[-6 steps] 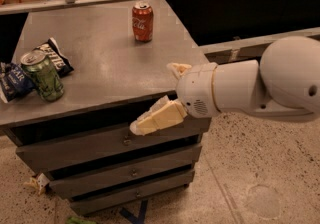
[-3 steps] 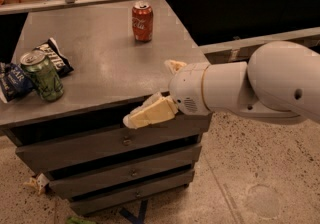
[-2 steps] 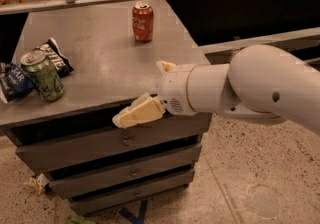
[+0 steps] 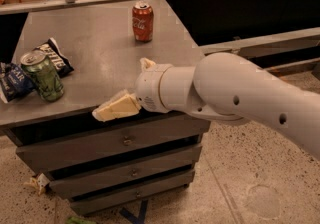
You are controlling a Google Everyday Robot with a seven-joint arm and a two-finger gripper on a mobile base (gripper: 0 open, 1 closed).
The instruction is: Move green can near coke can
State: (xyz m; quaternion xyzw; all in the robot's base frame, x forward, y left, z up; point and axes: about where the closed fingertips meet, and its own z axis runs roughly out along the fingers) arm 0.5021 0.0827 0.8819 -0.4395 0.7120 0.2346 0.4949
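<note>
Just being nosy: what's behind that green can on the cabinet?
A black bag and a blue bag, partly hidden by the green can. The pincer hangs open near the front edge of the cabinet.

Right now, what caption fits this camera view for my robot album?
Gripper hovers over the cabinet's front edge; green can sits far left, coke can at the back.

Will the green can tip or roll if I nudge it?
The green can stands upright and tall for its base, so a high push would probably tip it, then it might roll. Smooth metal may slip. The open gripper hovers at the front edge of the table.
</note>
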